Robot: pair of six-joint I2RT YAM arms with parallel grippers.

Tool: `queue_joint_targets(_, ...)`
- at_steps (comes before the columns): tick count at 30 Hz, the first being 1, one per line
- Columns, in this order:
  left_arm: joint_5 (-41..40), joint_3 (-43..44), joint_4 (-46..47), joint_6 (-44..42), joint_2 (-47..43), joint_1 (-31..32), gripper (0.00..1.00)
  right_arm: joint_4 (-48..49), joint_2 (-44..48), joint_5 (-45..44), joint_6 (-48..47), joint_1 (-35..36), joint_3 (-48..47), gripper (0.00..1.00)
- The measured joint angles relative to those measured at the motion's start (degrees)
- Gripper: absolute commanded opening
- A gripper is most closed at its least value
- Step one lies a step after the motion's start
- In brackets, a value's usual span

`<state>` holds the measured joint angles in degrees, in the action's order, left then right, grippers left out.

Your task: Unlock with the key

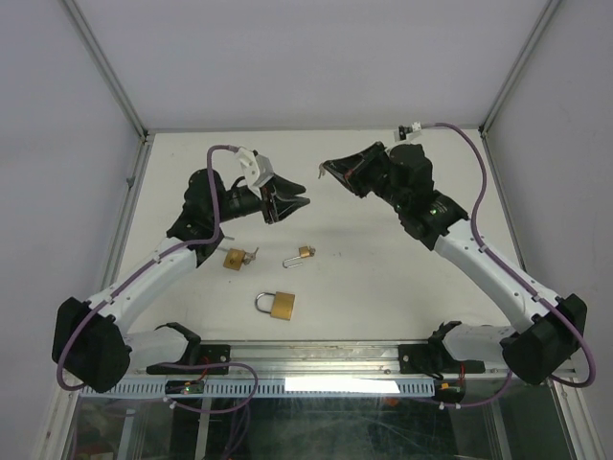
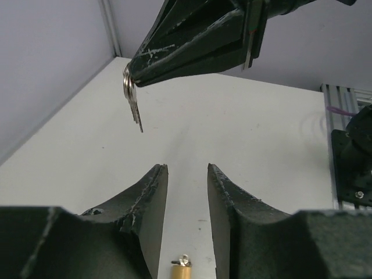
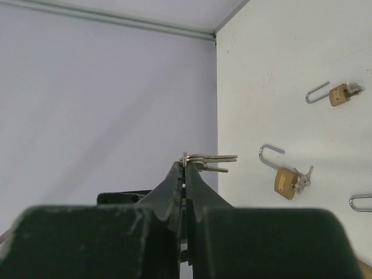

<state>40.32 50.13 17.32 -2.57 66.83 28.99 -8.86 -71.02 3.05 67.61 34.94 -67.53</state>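
My right gripper (image 1: 326, 171) is shut on a ring of silver keys (image 3: 210, 160), held in the air over the far middle of the table. The keys (image 2: 133, 103) hang from its closed fingertips. My left gripper (image 1: 287, 208) is open and holds nothing. It sits just left of and below the right gripper (image 2: 131, 74), pointing at it, with a clear gap to the keys. A larger brass padlock (image 1: 279, 305) with its shackle closed lies nearest the arm bases. Only a bit of the brass body of this padlock (image 3: 361, 202) shows in the right wrist view.
Three small brass padlocks lie on the white table (image 1: 383, 287), each with an open shackle and a key in it. One padlock (image 1: 235, 259) is at the left and another is in the middle. Enclosure walls and metal posts (image 1: 110, 81) border the table.
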Motion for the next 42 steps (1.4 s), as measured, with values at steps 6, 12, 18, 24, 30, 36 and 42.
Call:
queue_joint_targets(6, -4.24, 0.26, 5.66, 5.31, 5.81, 1.49, 0.31, 0.02, 0.59, -5.84, 4.63, 1.49, 0.68, 0.0)
queue_joint_targets(12, -5.75, 1.44, 11.37, 6.49, 9.16, 2.34, 0.26, 0.26, 0.59, -7.5, 6.95, 2.43, 1.05, 0.0)
queue_joint_targets(18, -5.88, 2.27, 13.86, 6.47, 11.45, 3.32, 0.18, 0.57, 0.66, -8.46, 7.54, 2.45, 2.25, 0.0)
queue_joint_targets(24, -5.9, 3.21, 14.19, 6.38, 12.72, 3.78, 0.14, 1.25, 1.01, -8.48, 8.2, 2.45, 3.39, 0.0)
queue_joint_targets(30, -5.92, 3.87, 14.05, 6.47, 13.09, 4.44, 0.09, 1.79, 1.03, -8.48, 8.66, 2.45, 3.61, 0.0)
queue_joint_targets(36, -6.03, 4.13, 14.03, 6.73, 13.44, 4.42, 0.04, 1.86, 1.33, -8.46, 8.87, 2.45, 3.61, 0.0)
queue_joint_targets(42, -7.02, 4.13, 14.03, 7.21, 13.44, 4.42, 0.0, 2.8, 1.53, -8.44, 9.05, 2.47, 3.63, 0.0)
